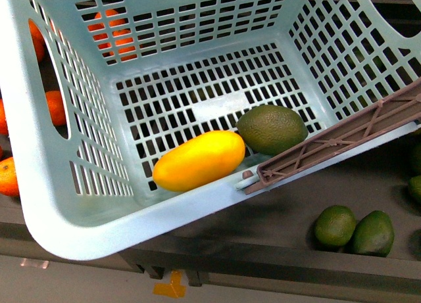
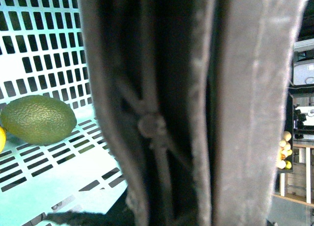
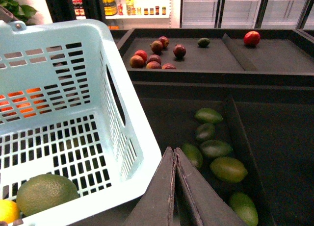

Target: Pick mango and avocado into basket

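Note:
The light teal basket (image 1: 39,185) fills the front view, tilted. The yellow-orange mango (image 1: 198,160) and the dark green avocado (image 1: 272,129) lie side by side on its slotted floor, against the near wall. The brown-grey handle (image 1: 342,140) lies across the basket's right rim. In the left wrist view the handle (image 2: 196,108) fills the middle, blurred and very close; my left gripper is shut on it, its fingers hidden. The avocado (image 2: 38,119) shows there too. My right gripper (image 3: 174,155) is shut and empty beside the basket's wall (image 3: 132,138), above a bin of green fruit.
Oranges (image 1: 54,107) show through the basket's left slots. Loose avocados (image 1: 354,229) lie on the dark shelf at lower right. Green fruits (image 3: 228,168) fill a black bin under my right gripper. Red fruits (image 3: 154,52) lie in farther bins.

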Controlling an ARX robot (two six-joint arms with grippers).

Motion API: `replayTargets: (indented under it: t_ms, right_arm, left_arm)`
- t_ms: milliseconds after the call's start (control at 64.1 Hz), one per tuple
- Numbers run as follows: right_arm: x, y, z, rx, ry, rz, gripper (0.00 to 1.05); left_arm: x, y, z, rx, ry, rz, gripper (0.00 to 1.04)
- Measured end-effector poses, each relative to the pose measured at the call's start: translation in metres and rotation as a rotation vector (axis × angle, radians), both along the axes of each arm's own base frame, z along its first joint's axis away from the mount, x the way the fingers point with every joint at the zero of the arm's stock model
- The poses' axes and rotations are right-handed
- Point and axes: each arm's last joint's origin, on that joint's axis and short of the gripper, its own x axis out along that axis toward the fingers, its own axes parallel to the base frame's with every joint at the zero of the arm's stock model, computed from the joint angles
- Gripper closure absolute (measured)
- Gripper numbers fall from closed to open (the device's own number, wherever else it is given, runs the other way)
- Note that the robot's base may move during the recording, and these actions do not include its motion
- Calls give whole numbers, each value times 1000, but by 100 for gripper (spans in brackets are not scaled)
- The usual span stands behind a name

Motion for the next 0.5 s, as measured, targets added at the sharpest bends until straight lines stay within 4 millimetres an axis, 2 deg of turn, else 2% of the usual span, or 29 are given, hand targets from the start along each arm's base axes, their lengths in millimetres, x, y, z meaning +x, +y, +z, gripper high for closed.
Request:
replayTargets:
  t_ms: [265, 499]
  right_arm:
    - [-15, 0, -10, 0, -15, 0, 103]
    - [-26, 0, -7, 0, -26, 0, 103]
  left_arm:
    - [0, 0, 0, -1, 1, -2, 90]
    - [0, 0, 0, -1, 1, 0, 90]
